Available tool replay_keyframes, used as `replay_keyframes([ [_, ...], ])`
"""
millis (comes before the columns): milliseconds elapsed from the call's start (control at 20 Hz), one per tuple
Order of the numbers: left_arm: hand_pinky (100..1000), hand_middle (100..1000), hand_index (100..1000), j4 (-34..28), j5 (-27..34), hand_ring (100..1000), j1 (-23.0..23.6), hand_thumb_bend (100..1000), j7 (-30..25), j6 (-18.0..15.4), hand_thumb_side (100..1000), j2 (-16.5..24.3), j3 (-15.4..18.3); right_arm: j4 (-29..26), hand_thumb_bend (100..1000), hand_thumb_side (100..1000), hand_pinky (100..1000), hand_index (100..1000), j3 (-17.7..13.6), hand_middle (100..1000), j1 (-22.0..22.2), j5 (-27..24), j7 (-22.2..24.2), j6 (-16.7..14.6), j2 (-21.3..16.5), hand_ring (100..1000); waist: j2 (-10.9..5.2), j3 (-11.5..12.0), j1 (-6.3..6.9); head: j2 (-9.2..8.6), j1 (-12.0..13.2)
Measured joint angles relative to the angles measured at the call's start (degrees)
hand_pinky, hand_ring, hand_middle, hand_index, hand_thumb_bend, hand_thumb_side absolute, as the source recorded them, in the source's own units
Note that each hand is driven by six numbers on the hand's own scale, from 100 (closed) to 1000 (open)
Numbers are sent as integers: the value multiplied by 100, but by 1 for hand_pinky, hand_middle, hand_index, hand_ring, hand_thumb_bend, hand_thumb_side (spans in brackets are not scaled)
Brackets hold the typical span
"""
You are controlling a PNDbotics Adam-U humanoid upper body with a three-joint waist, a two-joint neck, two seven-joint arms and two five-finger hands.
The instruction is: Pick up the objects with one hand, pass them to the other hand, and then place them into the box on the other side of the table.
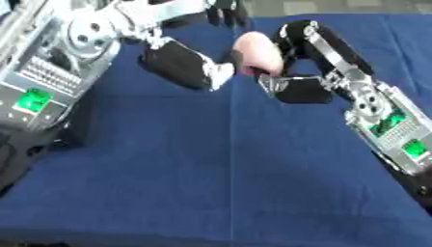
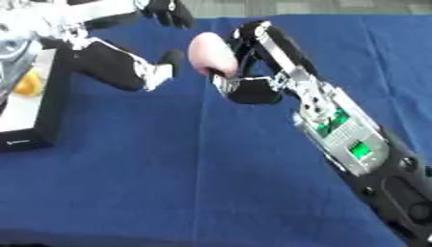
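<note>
Pink object [image 1: 258, 53]: gripped by right robot hand [image 1: 295, 79] — above blue cloth.
Left robot hand [image 1: 190, 65]: open, just beside it — receiver.

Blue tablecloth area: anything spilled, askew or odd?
Nothing stands out. The blue tablecloth lies flat with nothing spilled. The right hand is curled round the pale pink rounded object above it, beside the left hand. A yellow item sits in the box at left.

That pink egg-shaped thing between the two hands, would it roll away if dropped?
Probably. The pink object looks rounded and smooth, so it could roll on the blue cloth. It keeps its shape in the right robot hand, so it seems fairly stiff.
</note>
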Motion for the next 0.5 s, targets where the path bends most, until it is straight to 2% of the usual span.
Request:
replay_keyframes([
  [350,858,764,863,5,-21,808,3,158,-104,-59,480,-46,-26,0,100,100,398,468,39,522,0,14,66,-42,0,497,0,-13,-1,2,2],
  [500,860,769,869,43,-117,812,5,208,-143,-95,543,-80,-50,0,100,100,397,468,71,522,-1,23,109,-69,0,496,0,-19,-2,3,4],
])
